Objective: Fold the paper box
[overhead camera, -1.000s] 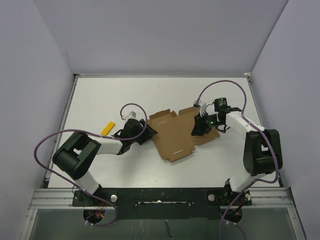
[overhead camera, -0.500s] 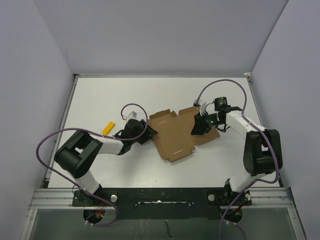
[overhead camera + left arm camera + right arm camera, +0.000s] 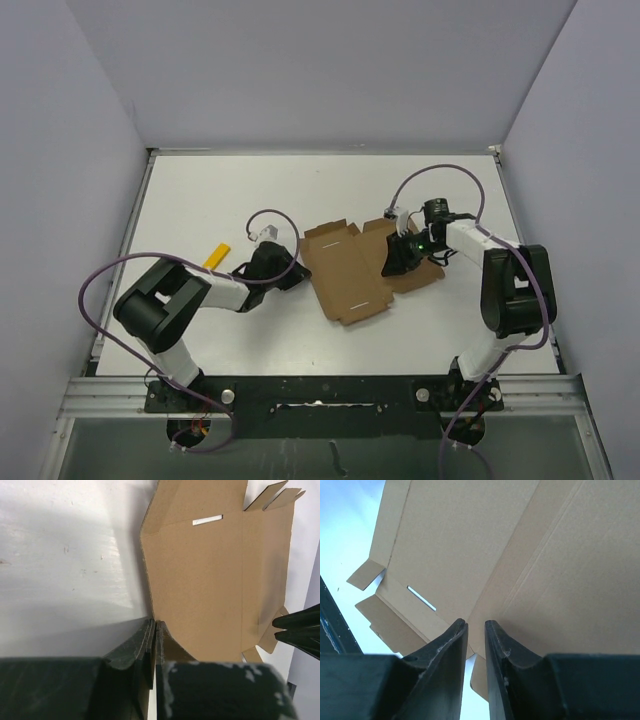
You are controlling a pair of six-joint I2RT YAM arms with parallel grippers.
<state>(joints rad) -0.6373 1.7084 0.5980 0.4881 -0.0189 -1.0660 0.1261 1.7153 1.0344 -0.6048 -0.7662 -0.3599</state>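
Setting: A smooth white bench is enclosed on three sides by plain, pale lilac-grey walls.

Left pincer: Its matt black fingers are pressed together with no gap to be seen. The left edge of the paper box is nipped in the seam between them, low over the bench.

Right pincer: Its two tapered black fingers are parted by only a narrow gap and are set down on the right-hand part of the cardboard. A crease is seen running into that gap. Whether the sheet is pinched there cannot be told.

Paper box: It is laid opened out near the middle of the bench, between the two pincers. It is cut from plain brown cardboard with a dull, fibrous face. It is scored with straight creases and edged with flaps and small angled tabs. Two thin slots are cut through it, and white shows through them.

Yellow block: A small oblong piece is seen on the bench to the left of the left pincer, well apart from the cardboard.

Cables: Purple cords are looped over both white-and-black arms.
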